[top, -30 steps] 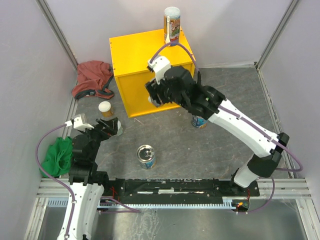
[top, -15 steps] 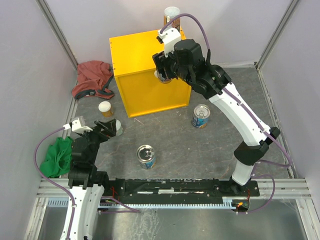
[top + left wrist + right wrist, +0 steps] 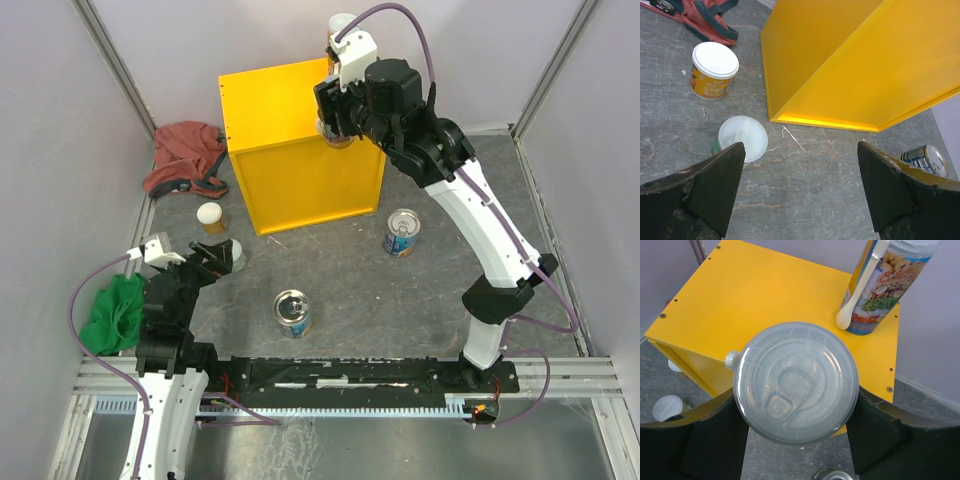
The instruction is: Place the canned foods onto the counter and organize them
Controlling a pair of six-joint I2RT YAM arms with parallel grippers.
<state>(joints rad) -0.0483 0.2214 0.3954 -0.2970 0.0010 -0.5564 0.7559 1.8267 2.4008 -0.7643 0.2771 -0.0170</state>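
Lower left of the overhead view: left end effector (image 3: pixel 800 150) spread wide, gripping nothing, above a short white-lidded can (image 3: pixel 742 138) on the grey marbled table (image 3: pixel 805 190). Upper middle: right end effector (image 3: pixel 795 415) clamped on a clear-lidded round can (image 3: pixel 796 382) over the big yellow cube-shaped box (image 3: pixel 755 295), near a tall picture-labelled can (image 3: pixel 885 285) standing in its far right corner.

Right hand (image 3: pixel 328 120) with can (image 3: pixel 338 138) — over counter (image 3: pixel 270 105)

Counter (image 3: pixel 290 140) bright yellow. Table (image 3: pixel 810 170) grey, marbled with pale veins. 2 tins (image 3: pixel 293 310) (image 3: pixel 402 232): silver tops, blue labels. Short can (image 3: pixel 714 70): white lid, orange-yellow label. Held can (image 3: pixel 795 382): translucent grey-white lid. Tall can (image 3: pixel 885 287): label printed with beige nuts, green peas. Red cloth (image 3: pixel 180 160); green cloth (image 3: pixel 115 315).
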